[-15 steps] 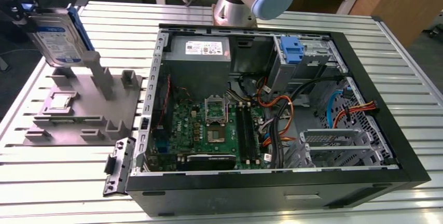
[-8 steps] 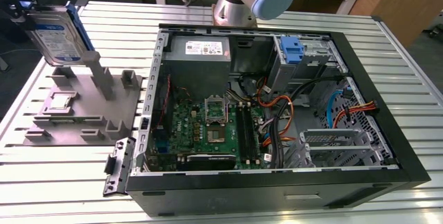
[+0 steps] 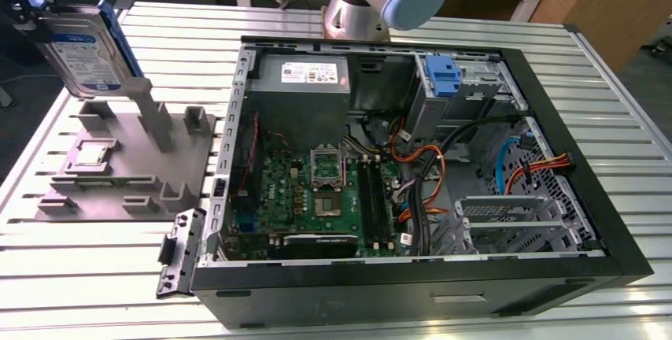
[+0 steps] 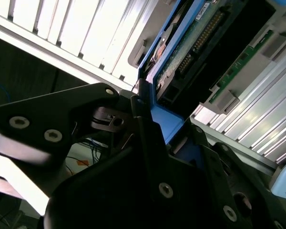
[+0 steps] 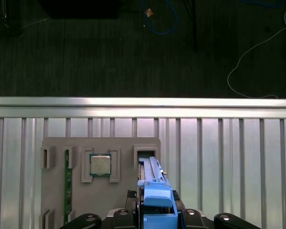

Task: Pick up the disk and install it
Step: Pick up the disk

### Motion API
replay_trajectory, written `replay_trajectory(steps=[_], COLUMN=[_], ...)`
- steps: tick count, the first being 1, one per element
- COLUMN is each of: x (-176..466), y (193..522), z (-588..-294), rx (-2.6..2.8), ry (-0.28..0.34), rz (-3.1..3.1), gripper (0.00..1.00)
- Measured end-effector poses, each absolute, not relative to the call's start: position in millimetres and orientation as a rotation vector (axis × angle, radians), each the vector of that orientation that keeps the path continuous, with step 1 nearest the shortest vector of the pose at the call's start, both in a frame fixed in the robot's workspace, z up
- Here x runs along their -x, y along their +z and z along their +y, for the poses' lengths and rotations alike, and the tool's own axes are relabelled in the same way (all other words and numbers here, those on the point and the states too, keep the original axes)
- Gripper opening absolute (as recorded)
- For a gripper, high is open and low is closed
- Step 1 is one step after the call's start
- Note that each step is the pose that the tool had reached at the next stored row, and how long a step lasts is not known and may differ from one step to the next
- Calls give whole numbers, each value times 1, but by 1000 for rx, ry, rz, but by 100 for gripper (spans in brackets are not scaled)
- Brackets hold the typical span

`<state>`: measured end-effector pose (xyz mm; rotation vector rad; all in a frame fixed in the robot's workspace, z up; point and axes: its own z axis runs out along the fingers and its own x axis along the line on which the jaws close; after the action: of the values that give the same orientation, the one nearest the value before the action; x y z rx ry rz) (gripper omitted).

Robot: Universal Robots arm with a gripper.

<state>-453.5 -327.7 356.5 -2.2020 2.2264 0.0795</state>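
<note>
**Operator:** What does the gripper have?

**Spotter:** Your gripper (image 5: 157, 215) is clamped on the disk (image 3: 86, 50). In the first wrist view a black finger (image 5: 126, 214) sits on either side of the blue carrier frame (image 5: 157, 202), pressed against it with no gap showing.

**Operator:** And where is the disk?

**Spotter:** You hold it at the exterior view's upper left, upright on edge, with its label turned toward that camera, above the grey stand (image 3: 116, 163). Its lower edge comes close to the stand's tall post (image 3: 147, 116) — I cannot tell whether they touch. The disk is well apart from the open computer case (image 3: 603, 222).

**Operator:** What else is around it?

**Spotter:** On the stand below your gripper lie a processor chip (image 5: 100, 165) in a square pocket and a green memory stick (image 5: 66, 183) set on edge in a slot. Between the disk and the inside of the case stand the stand's posts and the case's near wall (image 3: 239, 120).

Inside the case you have:
- the power-supply box (image 3: 304, 74) at the far side
- the motherboard (image 3: 315, 194) on the floor
- a blue plastic piece (image 3: 445, 72) in the drive cage
- orange cables (image 3: 430, 179) looping beside it

The arm's base (image 3: 363, 9) stands behind the case on the slatted table (image 3: 94, 285).
</note>
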Motion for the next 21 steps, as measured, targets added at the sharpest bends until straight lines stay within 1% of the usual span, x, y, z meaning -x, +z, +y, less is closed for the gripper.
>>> replay_trajectory(steps=[21], x=[454], y=[364], z=[-328], rx=[2202], ry=[80], rz=[2226], gripper=[37])
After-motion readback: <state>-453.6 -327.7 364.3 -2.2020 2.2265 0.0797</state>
